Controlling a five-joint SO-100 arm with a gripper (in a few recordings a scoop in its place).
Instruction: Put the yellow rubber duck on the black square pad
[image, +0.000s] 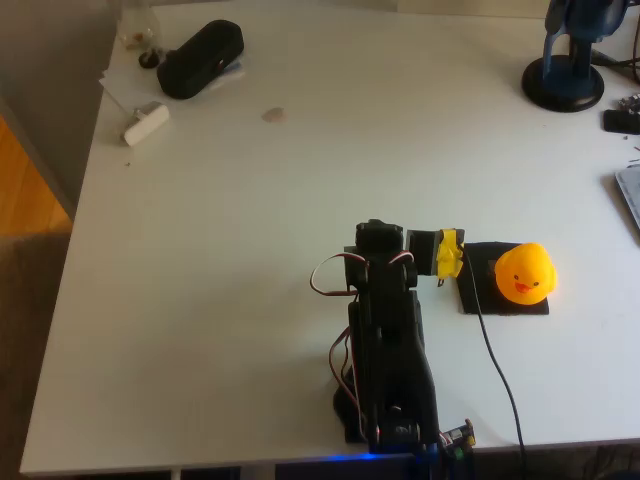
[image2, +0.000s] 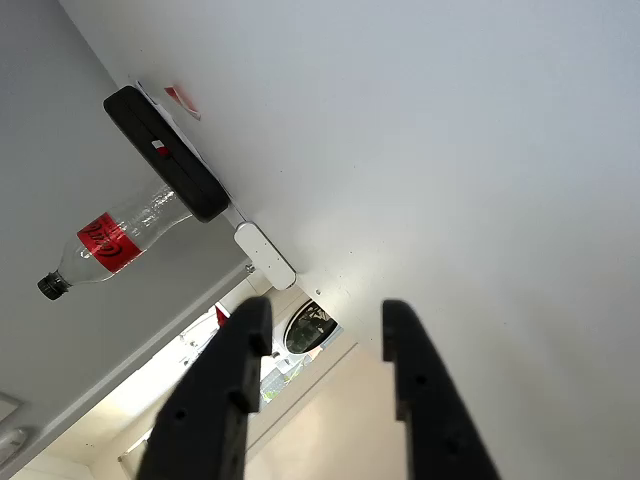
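Leftmost in the overhead view, at the far left corner of the white table (image: 250, 200), lie a black oblong case (image: 200, 58), a small white block (image: 146, 123) and the base of a clear bottle (image: 140, 30). Toward the middle, at the near edge, the black arm (image: 388, 350) stands folded low over its base, red and white wires looping at its elbow, with the gripper pointing toward the far edge and the yellow-taped wrist camera on its right. Just right of that camera sits the black square pad (image: 480, 295), and the yellow rubber duck (image: 525, 273) rests upon it, beak toward the near edge, close beside the camera but apart from it. A black cable runs from the camera down past the pad's left edge. At the far right corner stands a blue stand on a round black base (image: 565, 80).

From the wrist view, the bottle (image2: 110, 235) shows a red label whose black lettering is too small to read, and the case (image2: 165, 150) bears a small white and red tag. The two dark fingers (image2: 215, 400) stand spread with a clear gap, nothing between them.
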